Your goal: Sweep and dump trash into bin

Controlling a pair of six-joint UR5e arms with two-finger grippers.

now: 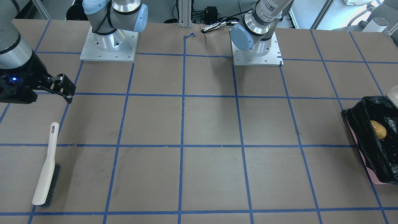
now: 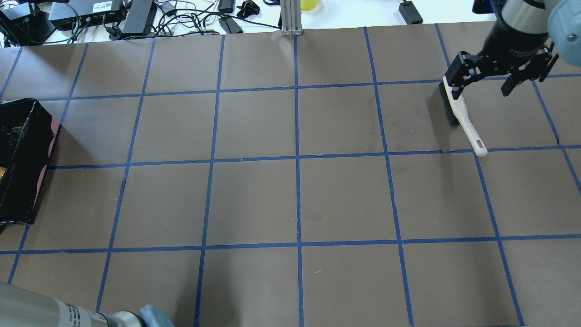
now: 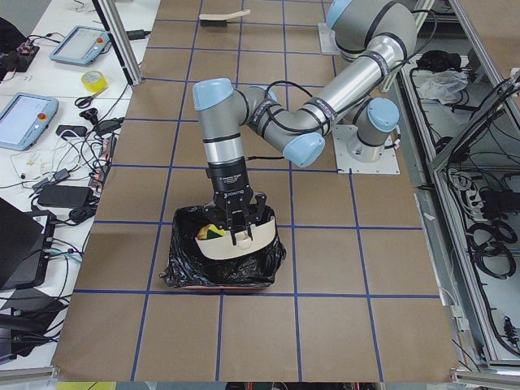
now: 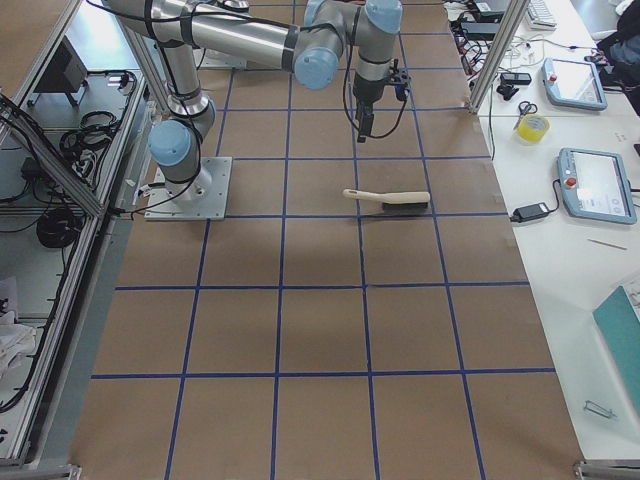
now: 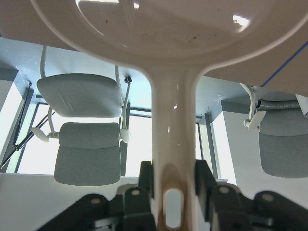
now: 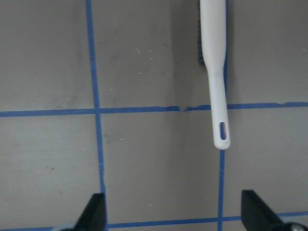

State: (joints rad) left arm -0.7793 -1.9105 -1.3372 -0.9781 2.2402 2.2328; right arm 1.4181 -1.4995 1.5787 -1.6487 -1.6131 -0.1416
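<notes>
Dustpan (image 5: pixel 171 120) in left gripper (image 5: pixel 173 174) over bin (image 3: pixel 183 264)

A robotics laboratory. The brown table with blue tape grid (image 2: pixel 254 200) carries bolted silver arm-base plates (image 1: pixel 124 49); blue-edged teach pendants (image 4: pixel 597 185) and tangled black cables (image 2: pixel 186 20) lie alongside.

The bin (image 1: pixel 364 132), a pink box lined with a crinkled glossy black bag, stands upright at the worktop's (image 1: pixel 211 124) end on the robot's left. Inside it lie a glossy orange-brown lump (image 1: pixel 378 129) and a green-and-yellow sponge square (image 3: pixel 213 233).
</notes>
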